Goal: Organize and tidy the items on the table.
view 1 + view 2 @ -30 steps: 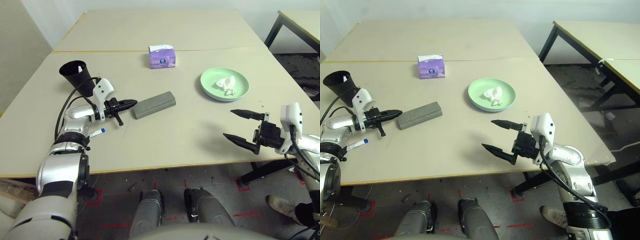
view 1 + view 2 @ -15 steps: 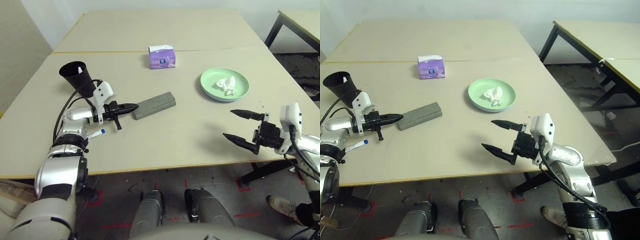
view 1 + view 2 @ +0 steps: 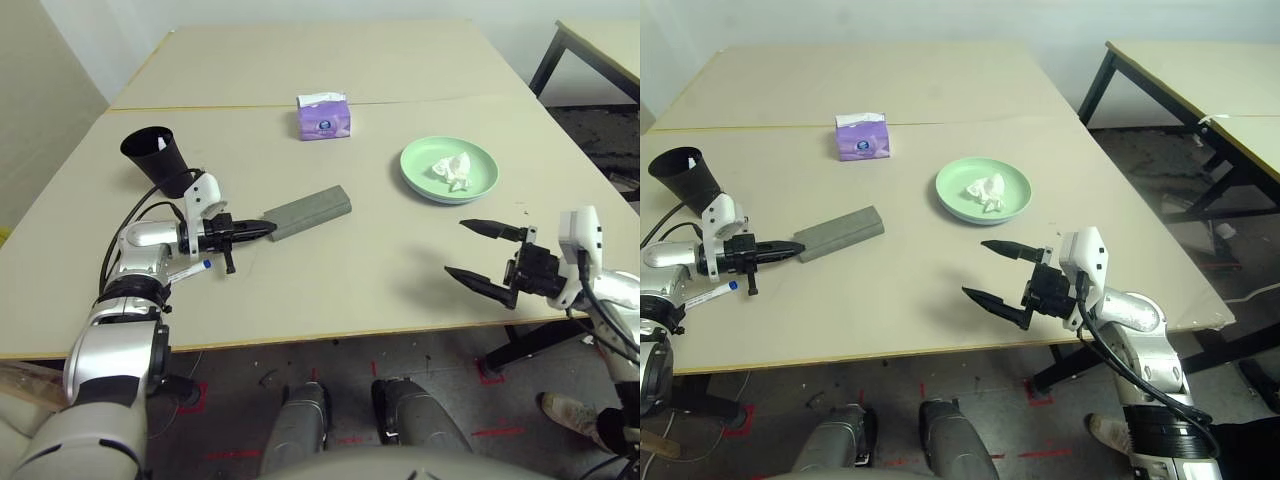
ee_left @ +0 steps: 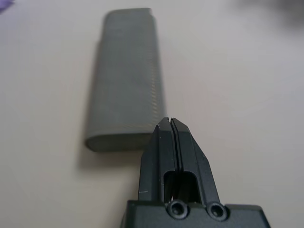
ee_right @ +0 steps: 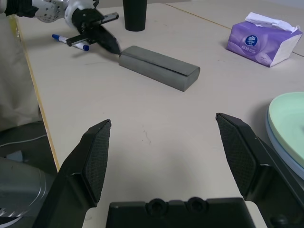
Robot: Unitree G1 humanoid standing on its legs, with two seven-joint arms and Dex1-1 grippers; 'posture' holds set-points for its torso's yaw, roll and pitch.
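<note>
Across the bench (image 3: pixel 350 290), green plate (image 3: pixel 420 155) at two o'clock!
Right tool (image 3: pixel 475 258), four o'clock, fingers apart; left tool (image 3: pixel 272 229), nine o'clock, fingers together, by the grey case (image 3: pixel 310 212); at eight, the marker (image 3: pixel 188 272), both blue ends caught by right wrist view.

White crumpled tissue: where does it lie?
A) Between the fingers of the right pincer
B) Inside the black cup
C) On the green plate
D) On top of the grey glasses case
C: the white crumpled tissue lies on the green plate, inside its rim.
</note>
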